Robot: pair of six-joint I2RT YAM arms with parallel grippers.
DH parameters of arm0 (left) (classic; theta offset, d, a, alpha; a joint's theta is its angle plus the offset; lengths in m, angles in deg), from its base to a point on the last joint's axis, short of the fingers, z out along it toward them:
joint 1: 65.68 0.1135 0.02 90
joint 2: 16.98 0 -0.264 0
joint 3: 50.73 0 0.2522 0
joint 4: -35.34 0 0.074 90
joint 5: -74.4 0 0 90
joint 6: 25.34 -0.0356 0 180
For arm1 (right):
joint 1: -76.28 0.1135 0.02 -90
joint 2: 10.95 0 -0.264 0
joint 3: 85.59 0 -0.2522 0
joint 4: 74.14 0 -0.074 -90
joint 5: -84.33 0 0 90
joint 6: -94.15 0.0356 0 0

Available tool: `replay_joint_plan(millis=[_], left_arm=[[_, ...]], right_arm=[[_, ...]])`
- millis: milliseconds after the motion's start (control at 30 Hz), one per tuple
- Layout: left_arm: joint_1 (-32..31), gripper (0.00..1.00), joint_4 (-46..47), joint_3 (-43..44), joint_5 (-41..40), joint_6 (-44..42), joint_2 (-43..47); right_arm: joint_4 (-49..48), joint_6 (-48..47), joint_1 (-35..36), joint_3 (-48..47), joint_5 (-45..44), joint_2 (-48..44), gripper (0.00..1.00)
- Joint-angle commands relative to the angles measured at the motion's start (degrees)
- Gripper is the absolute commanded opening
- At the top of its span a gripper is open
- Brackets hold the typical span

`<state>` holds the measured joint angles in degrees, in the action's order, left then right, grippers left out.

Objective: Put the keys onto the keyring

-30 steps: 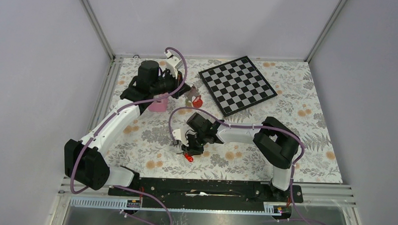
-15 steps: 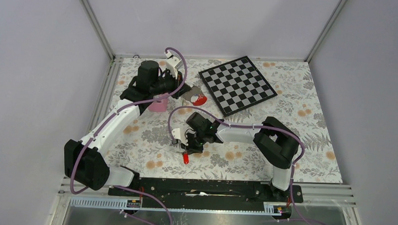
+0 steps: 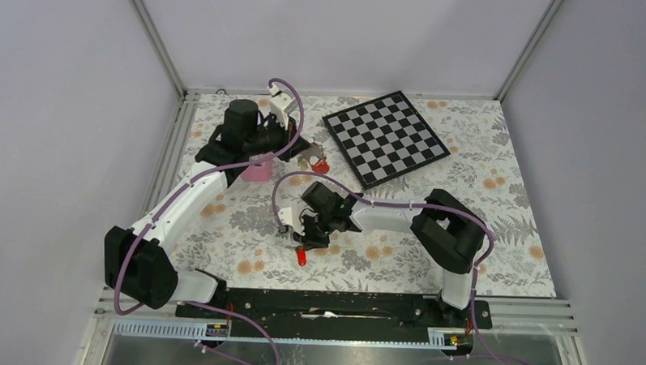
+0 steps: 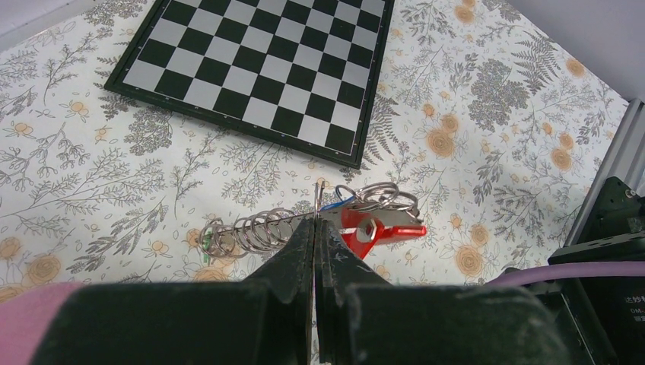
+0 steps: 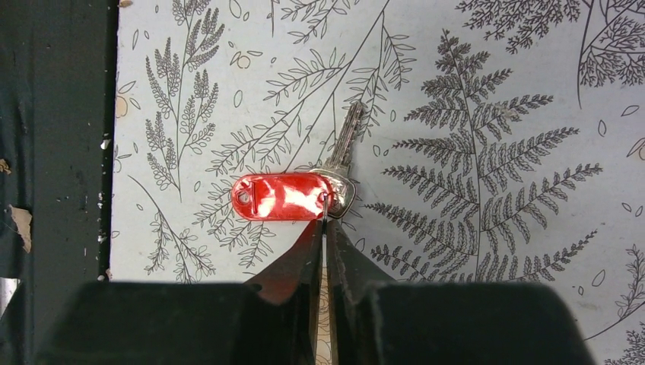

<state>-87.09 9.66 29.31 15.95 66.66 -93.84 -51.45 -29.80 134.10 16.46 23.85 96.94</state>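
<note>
The keyring (image 4: 376, 226), red on one side and grey on the other, hangs above the table with several wire rings (image 4: 251, 230) strung along its grey bar. A green tag and a blue tag peek out behind it. My left gripper (image 4: 318, 226) is shut on the keyring; in the top view the left gripper (image 3: 304, 153) holds the keyring (image 3: 320, 164) near the chessboard. A key with a red tag (image 5: 281, 197) lies on the floral cloth, its blade (image 5: 346, 137) pointing away. My right gripper (image 5: 325, 217) is shut on that key's thin ring; in the top view the right gripper (image 3: 304, 240) stands over the red tag (image 3: 302, 257).
A chessboard (image 3: 384, 137) lies at the back right, just beyond the keyring. A pink block (image 3: 257, 169) sits under the left arm's wrist. The dark front rail (image 5: 53, 152) borders the cloth left of the red-tagged key.
My right gripper has closed on the red-tagged key's ring, and the key has turned and slid slightly left. The keyring in the left gripper swung a little and came back.
</note>
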Motion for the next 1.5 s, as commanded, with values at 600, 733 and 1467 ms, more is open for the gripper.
replay_joint_plan(millis=[600,733,1467], left_arm=[[0.32,0.00,4.63,-0.07,2.07,0.02,2.68],[0.32,0.00,4.63,-0.10,2.05,0.02,2.68],[0.36,0.00,4.67,-0.26,2.39,0.01,2.63]], right_arm=[[1.08,1.22,0.54,-3.07,2.31,1.48,0.16],[1.08,1.33,0.54,-3.40,2.45,1.64,0.18],[1.25,1.35,0.54,-3.98,1.79,2.75,0.18]])
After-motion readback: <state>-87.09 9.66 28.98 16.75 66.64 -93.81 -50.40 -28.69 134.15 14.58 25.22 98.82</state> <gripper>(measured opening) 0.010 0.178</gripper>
